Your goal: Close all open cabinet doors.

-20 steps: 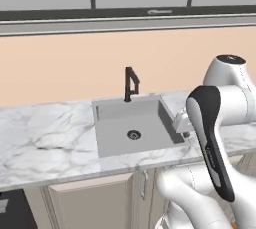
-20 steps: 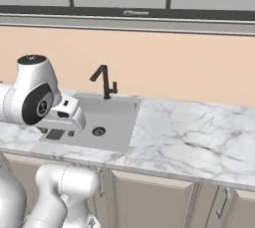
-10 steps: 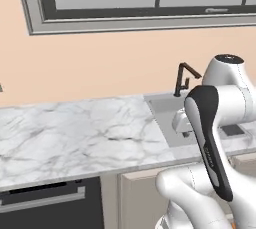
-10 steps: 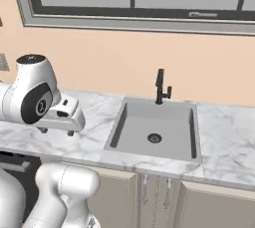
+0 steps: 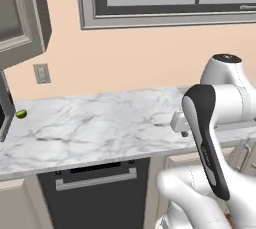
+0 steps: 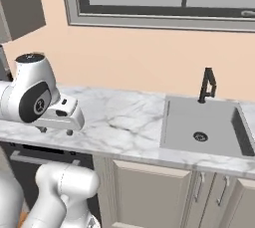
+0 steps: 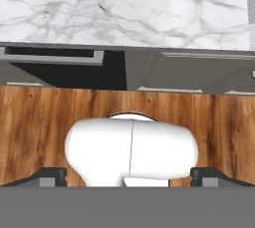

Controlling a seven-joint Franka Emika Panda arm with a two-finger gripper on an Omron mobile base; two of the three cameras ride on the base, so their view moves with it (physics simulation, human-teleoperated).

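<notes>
Driven leftward along the desk (image 5: pixel 100 123), so sink (image 6: pixel 199 125) and tap (image 6: pixel 206 85) now sit right in the right base view, gone from the left. Claw (image 7: pixel 128 174) spread wide, holding nothing, tucked low facing the floor (likely a travel pose while the base repositions). Open cabinet door (image 5: pixel 22 15) at upper left, swung out toward the room, long axis vertical. Small green object (image 5: pixel 21 114) below.
</notes>
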